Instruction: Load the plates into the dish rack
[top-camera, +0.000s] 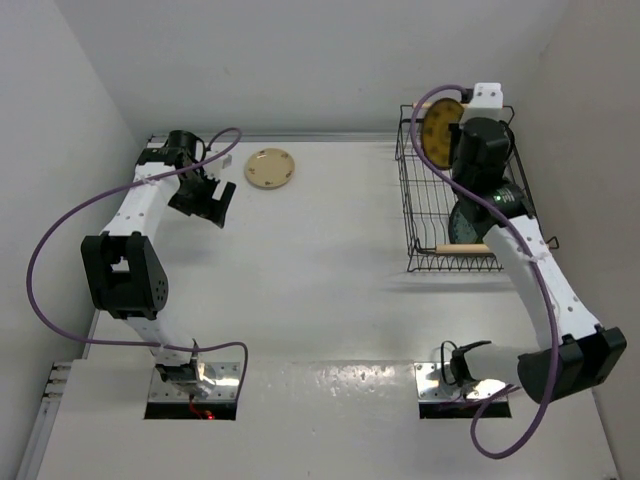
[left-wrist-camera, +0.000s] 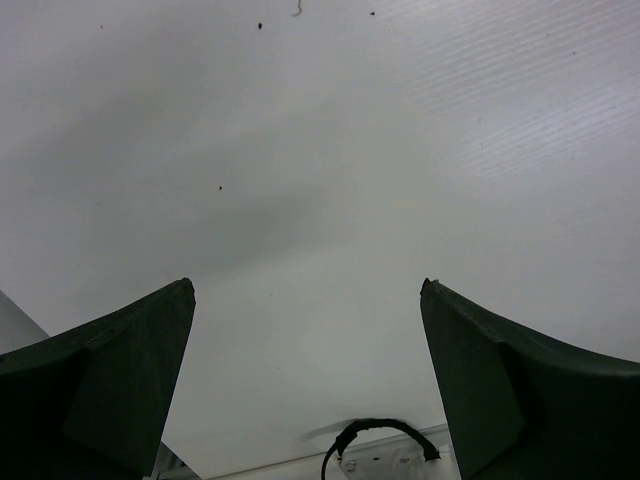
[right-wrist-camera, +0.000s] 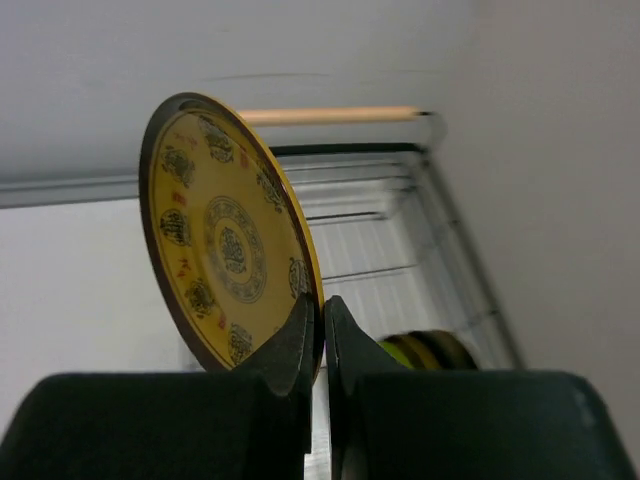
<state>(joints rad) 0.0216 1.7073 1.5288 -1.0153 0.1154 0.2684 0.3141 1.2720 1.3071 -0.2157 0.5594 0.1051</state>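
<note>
Slotting the yellow plate (right-wrist-camera: 225, 250) into the rack (top-camera: 412, 200) looks like the step in hand. The right gripper (right-wrist-camera: 322, 312) pinches the plate's lower rim and holds it on edge over the rack's far end, at about 2 o'clock on the table (top-camera: 320, 290). To do this well, I judge the arm should lower it straight down, upright and lined up with a gap between the wires. It should stay clear of the racked plates (right-wrist-camera: 425, 350) and release only once the rim is seated. The left gripper (left-wrist-camera: 305, 295), fingers spread wide and holding nothing, hovers near 10 o'clock. Counting: two arms; one rack with two wooden handles (top-camera: 462, 248); at least two racked plates, the arm hiding any others; one yellow plate held; and one beige plate (top-camera: 270, 168) lying flat at 11 o'clock.
</note>
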